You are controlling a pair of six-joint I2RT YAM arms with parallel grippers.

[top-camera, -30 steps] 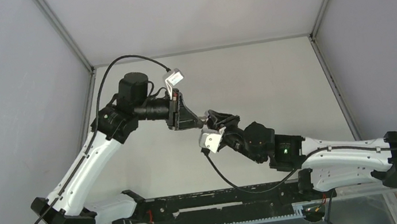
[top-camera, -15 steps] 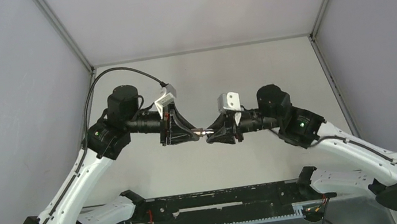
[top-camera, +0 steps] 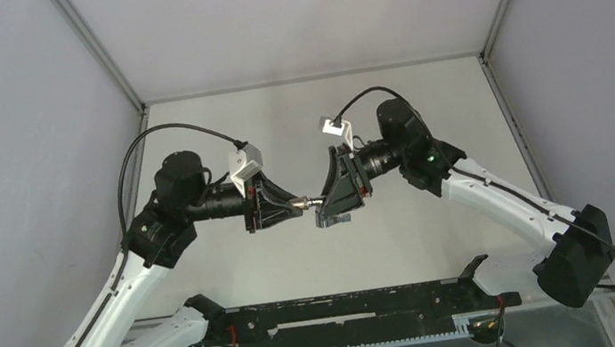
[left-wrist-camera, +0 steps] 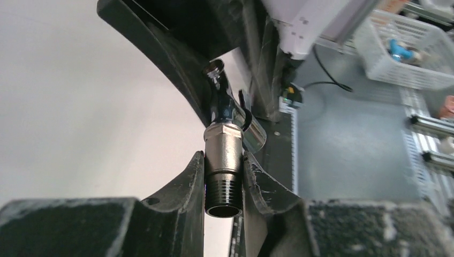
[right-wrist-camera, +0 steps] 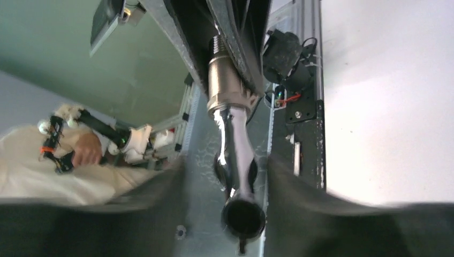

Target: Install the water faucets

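Walls (top-camera: pixel 17 176) of plain grey close the cell at 9, 12 and 3 o'clock around a pale matte table (top-camera: pixel 423 122). Above its middle the left gripper (left-wrist-camera: pixel 223 176), from 9 o'clock, is clenched on the dull-grey stub (left-wrist-camera: pixel 222 160) of the joined water faucets (top-camera: pixel 311 201). Their chrome tap piece (right-wrist-camera: pixel 235 144) points toward 3 o'clock between the fingers of the right gripper (right-wrist-camera: pixel 225 182), and those are opening, not squeezing it.

You are working in a robotics lab test cell: grey panels (top-camera: pixel 17 176) on aluminium posts (top-camera: pixel 95 49) box in a bare white surface (top-camera: pixel 421 105), a black mounting rail (top-camera: pixel 348 307) runs along its near edge, and a white mesh basket (left-wrist-camera: pixel 383 53) of parts sits beyond.
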